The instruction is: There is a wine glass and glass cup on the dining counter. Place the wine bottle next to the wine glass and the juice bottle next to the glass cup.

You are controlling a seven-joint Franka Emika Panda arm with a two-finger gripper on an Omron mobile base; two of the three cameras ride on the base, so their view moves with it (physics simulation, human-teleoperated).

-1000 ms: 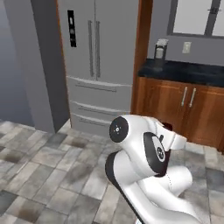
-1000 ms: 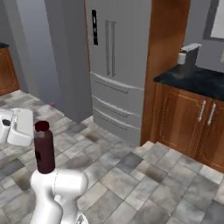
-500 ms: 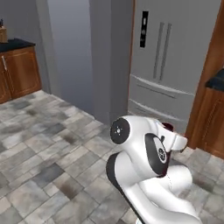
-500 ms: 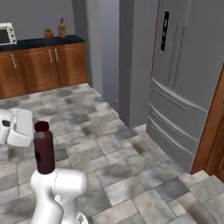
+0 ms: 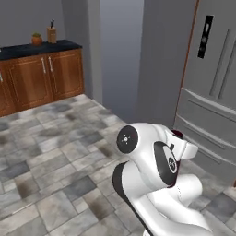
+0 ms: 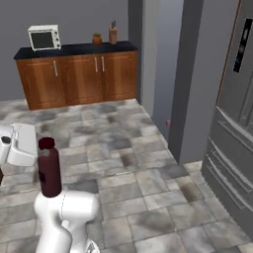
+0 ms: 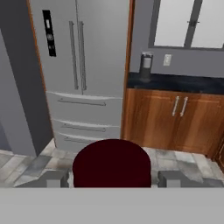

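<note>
My gripper [image 7: 109, 179] is shut on the juice bottle [image 7: 111, 164], a slim dark-red bottle with a red cap. In the hand view its rounded top fills the gap between the two grey fingertips [image 7: 48, 179]. In the right base view the juice bottle [image 6: 48, 170] stands upright above the white arm, beside the white hand. A sliver of its red cap [image 5: 177, 134] peeks out behind the arm in the left base view.
A steel fridge [image 5: 209, 110] [image 6: 237, 143] [image 7: 83, 74] stands to the right, with a grey wall column [image 6: 168, 74] beside it. Wooden cabinets with a dark top [image 6: 79, 74] carry a toaster oven [image 6: 44, 37]. Grey floor tiles [image 5: 55, 156] lie open around the base.
Both base views have swung: the fridge has slid to the right and the far cabinets have come into view, so the base is turning. The bottle stays in the grip.
</note>
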